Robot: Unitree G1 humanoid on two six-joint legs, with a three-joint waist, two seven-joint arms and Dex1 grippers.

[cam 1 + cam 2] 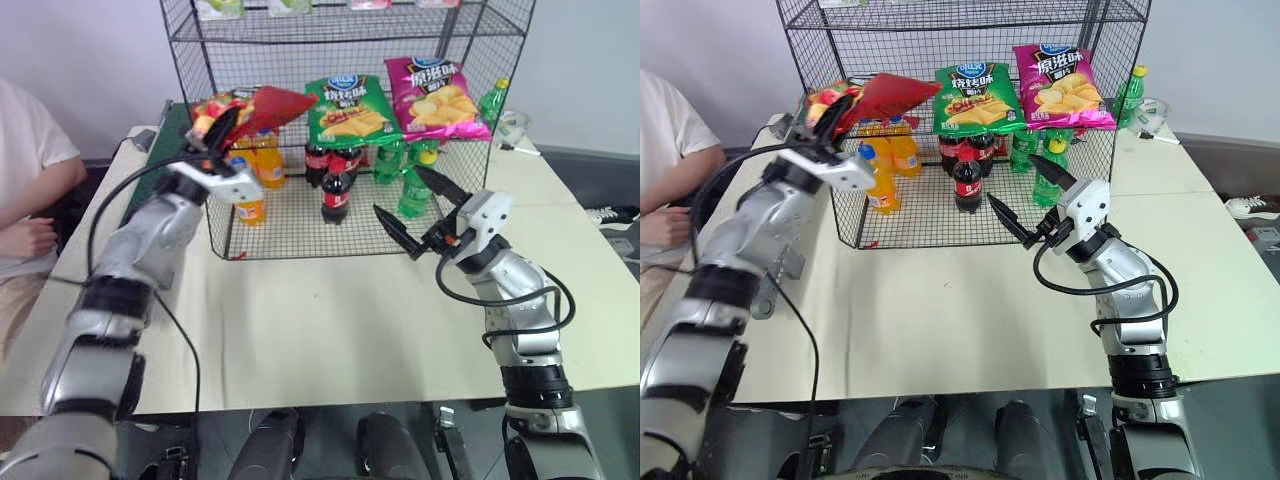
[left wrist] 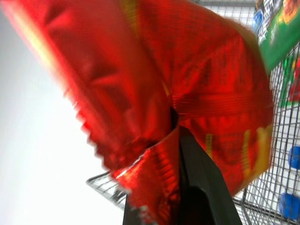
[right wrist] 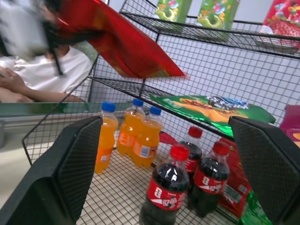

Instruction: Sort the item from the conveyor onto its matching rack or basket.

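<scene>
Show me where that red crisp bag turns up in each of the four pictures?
Left eye view: red crisp bag upper left, pinched by the left gripper at the rack's left end.
Right eye view: upper left.
Left wrist view: close up across the middle.
Right wrist view: upper left, over the orange bottles.
Shared landmark: green crisp bag.

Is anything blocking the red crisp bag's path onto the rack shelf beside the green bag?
Nothing visible. The red crisp bag, held by the left end effector, is at the rack shelf's open left end, beside the green crisp bag.
</scene>
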